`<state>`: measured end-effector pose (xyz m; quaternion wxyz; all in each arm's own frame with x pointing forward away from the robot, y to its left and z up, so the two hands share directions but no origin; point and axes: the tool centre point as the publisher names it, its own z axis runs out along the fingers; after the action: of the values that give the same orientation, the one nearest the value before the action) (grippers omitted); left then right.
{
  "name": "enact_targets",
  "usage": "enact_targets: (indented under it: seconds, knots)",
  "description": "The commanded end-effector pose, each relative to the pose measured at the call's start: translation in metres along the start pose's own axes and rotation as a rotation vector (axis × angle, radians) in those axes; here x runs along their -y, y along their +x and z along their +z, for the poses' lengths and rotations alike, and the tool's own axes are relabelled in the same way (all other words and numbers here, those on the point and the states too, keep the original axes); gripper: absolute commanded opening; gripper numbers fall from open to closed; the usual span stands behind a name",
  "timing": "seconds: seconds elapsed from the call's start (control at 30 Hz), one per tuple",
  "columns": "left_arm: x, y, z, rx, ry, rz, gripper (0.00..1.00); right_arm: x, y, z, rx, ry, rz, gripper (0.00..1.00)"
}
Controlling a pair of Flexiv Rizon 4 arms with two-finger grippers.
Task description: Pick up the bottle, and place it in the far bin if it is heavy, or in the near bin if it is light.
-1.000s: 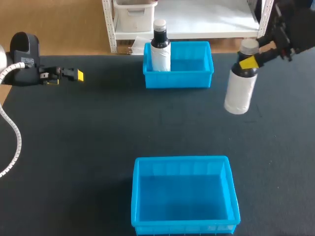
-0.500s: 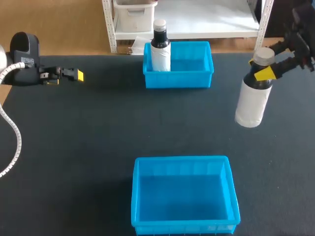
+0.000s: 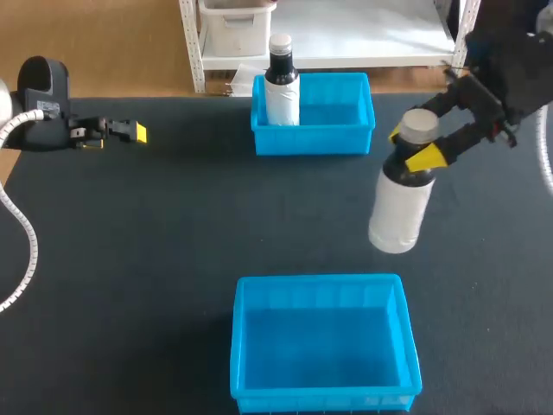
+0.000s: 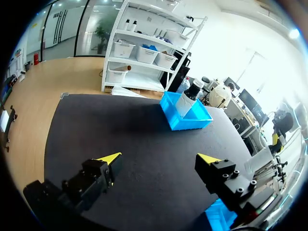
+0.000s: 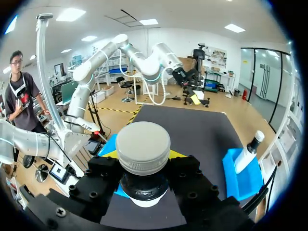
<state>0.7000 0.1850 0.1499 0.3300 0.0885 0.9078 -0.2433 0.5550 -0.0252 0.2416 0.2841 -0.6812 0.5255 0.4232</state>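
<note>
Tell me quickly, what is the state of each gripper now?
Left gripper: open, holding nothing.
Right gripper: closed on the neck of the bottle.

Black left hand, yellow fingertips, white ribbed cable

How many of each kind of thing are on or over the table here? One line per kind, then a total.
Bottles: 2 (held bottle in the right tool; second bottle standing in the far bin)
Blue bins: 2 (far bin, near bin)
Total: 4
</note>
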Motion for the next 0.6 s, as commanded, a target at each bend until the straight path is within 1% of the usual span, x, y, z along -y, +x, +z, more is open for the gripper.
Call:
enact_targets:
  seconds: [0.03,0.17,0.37,0.5,0.6]
  knots:
    - [0.000,0.000,0.000,0.000,0.000,0.000,1.00,0.006,-0.009,0.018,0.006,-0.094,-0.022,0.36]
    - [0.000,0.000,0.000,0.000,0.000,0.000,1.00,-0.006,-0.018,0.042,0.004,-0.172,-0.059,0.36]
    - [0.000,0.000,0.000,0.000,0.000,0.000,1.00,-0.022,-0.029,0.081,0.032,-0.296,-0.110,0.35]
    - [0.000,0.000,0.000,0.000,0.000,0.000,1.00,-0.032,-0.032,0.107,0.029,-0.374,-0.145,0.35]
    - [0.000,0.000,0.000,0.000,0.000,0.000,1.00,-0.038,-0.033,0.119,0.023,-0.408,-0.167,0.34]
